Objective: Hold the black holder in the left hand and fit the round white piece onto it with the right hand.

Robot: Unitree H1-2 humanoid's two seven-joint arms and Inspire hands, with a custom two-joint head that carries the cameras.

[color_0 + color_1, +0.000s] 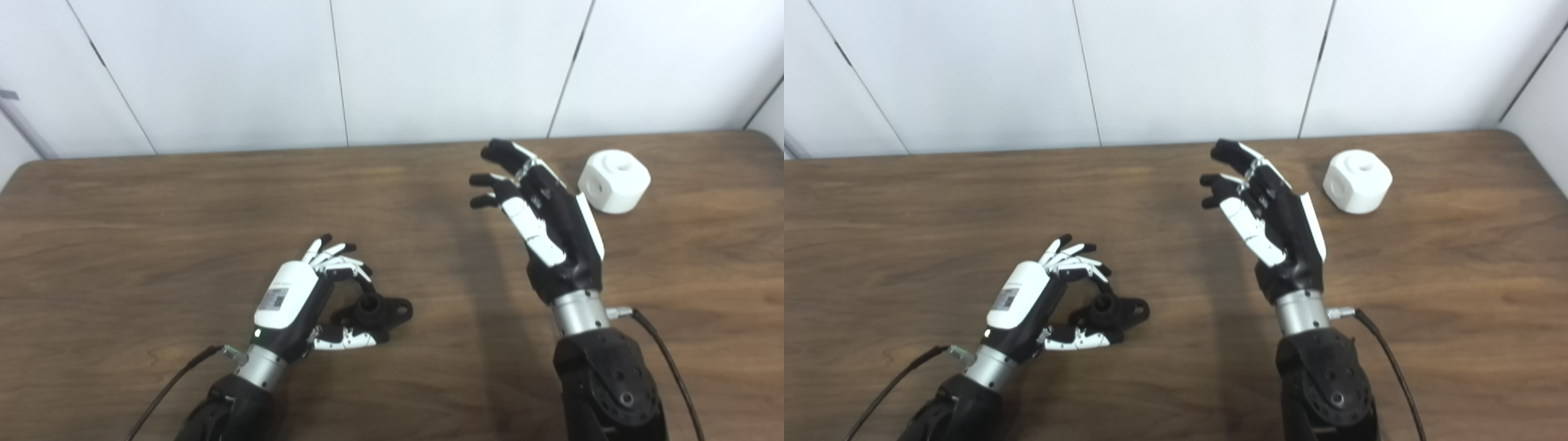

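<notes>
The black holder [378, 310] lies flat on the wooden table [153, 214], a short post standing up from its flange. My left hand [306, 294] curls around it, fingers arched over the far side and thumb [343, 338] lying along the near side; the index fingertip and thumb grip it between them. The round white piece [614, 180], with a hole in its top, rests on the table at the far right. My right hand [539, 214] hovers open just left of it, fingers spread and pointing away, holding nothing.
White wall panels [343, 67] rise behind the table's far edge. A cable [664, 361] trails from the right wrist and another [171, 383] from the left wrist. The table's right corner [1519, 138] curves away beyond the white piece.
</notes>
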